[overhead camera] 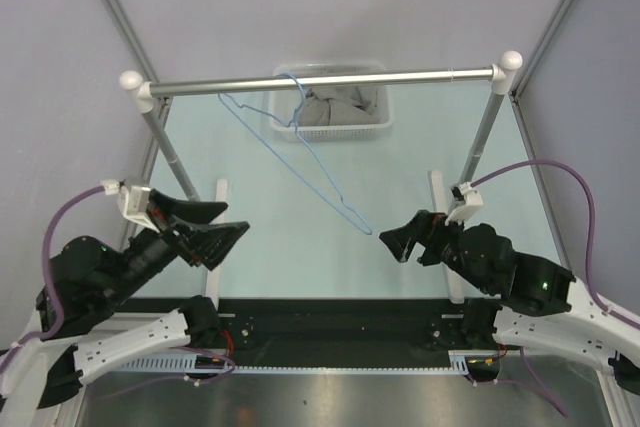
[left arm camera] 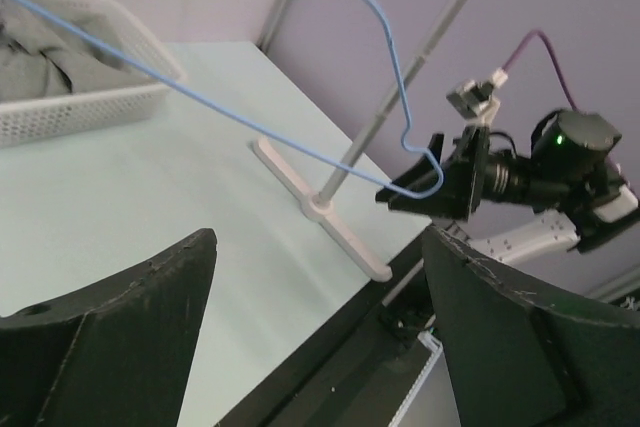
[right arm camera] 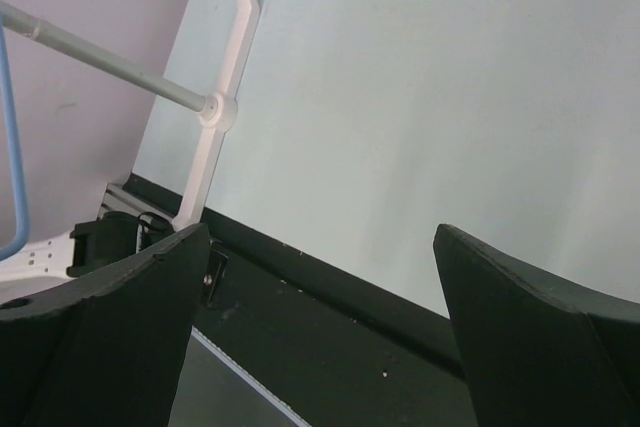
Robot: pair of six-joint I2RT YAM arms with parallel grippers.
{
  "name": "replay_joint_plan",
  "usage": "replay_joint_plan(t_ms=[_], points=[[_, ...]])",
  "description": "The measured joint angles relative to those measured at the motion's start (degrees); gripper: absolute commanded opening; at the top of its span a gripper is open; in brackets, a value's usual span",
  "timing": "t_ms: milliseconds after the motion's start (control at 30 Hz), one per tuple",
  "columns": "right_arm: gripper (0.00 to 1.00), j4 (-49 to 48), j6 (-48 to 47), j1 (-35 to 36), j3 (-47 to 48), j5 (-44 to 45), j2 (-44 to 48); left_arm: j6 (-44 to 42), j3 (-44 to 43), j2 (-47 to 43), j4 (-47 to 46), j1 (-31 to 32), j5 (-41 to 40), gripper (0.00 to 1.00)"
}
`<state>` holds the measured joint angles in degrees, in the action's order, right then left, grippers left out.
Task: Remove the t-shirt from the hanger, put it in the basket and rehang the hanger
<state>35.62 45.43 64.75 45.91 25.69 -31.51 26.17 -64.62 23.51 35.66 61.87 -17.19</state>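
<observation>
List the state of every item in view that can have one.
t-shirt: off the hanger, crumpled in the white basket.
hanger: bare, hooked on the rail, in neither claw.
left claw: open, empty.
right claw: open, empty, close by the hanger's low corner.
rail: level on its two posts, carrying only the hanger.

The pale green table [overhead camera: 300, 257] lies open between the rack's two flat white feet [overhead camera: 219, 194], but the thin light-blue wire hanger [overhead camera: 310, 169] slants down from the silver metal rail [overhead camera: 330, 78] across that middle gap, and the white slotted plastic basket [overhead camera: 335, 132] blocks the far edge
</observation>
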Motion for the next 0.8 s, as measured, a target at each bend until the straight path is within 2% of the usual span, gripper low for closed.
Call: replay_joint_plan(t_ms=[133, 300, 433, 600, 700, 800], points=[[1.00, -1.1, 1.0, -0.2, -3.5, 0.0, 3.6, 1.7, 11.2, -5.7, -3.5, 0.0, 5.9, 0.89], [1.00, -7.6, 1.7, -0.9, -13.2, -1.6, 6.7, 3.7, 30.6, -11.2, -13.4, 0.0, 13.7, 0.89], [1.00, -19.0, 2.3, -2.7, -23.8, -5.7, 6.6, 5.5, 42.2, -15.8, -21.5, 0.0, 18.4, 0.89], [1.00, -39.5, 4.4, -5.9, -37.5, -13.2, 4.5, 8.7, 52.2, -19.1, -33.0, 0.0, 21.9, 0.89], [1.00, -49.3, 6.2, -6.7, -42.6, -15.1, 2.8, 10.6, 56.6, -19.9, -38.1, 0.0, 23.1, 0.89], [1.00, -58.2, 8.5, -7.0, -44.0, -15.7, 1.6, 12.6, 60.5, -21.8, -42.0, 0.0, 23.7, 0.89]])
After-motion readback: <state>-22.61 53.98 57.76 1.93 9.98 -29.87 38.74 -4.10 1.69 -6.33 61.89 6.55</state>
